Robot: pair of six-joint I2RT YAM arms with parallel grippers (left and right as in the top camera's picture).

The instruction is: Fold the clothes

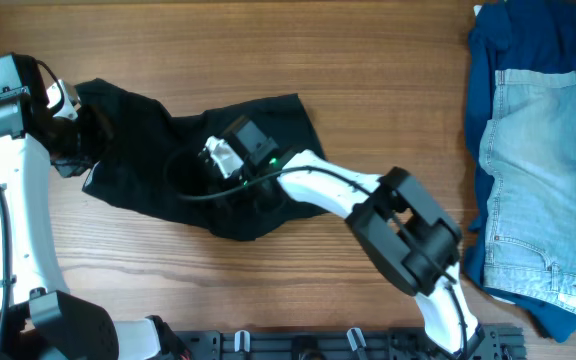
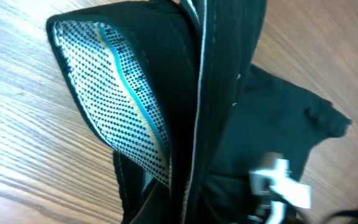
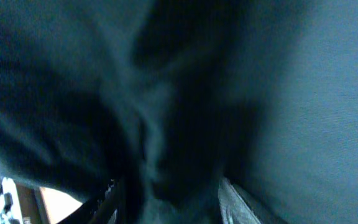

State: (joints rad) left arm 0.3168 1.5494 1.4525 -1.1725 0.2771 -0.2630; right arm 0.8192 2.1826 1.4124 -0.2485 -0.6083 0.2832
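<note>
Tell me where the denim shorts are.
Overhead view: the denim shorts lie at the table's right edge on a dark blue garment, apart from the black garment centre-left.

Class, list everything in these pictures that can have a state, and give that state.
Black garment: crumpled, unfolded, left end lifted off the table.
Denim shorts: spread out, unfolded.
Blue garment: bunched under the shorts.
Left gripper: at the lifted end, fingers hidden.
Right gripper: pressed into the black garment, fingers hidden.

Dark fabric (image 3: pixel 278 93) filling nearly the whole blurred frame, bunching into soft folds at the centre, two fingers (image 3: pixel 236 200) peeking in at the bottom edge either side of the bunch, a pale sliver of counter (image 3: pixel 58 202) showing lower left
</note>
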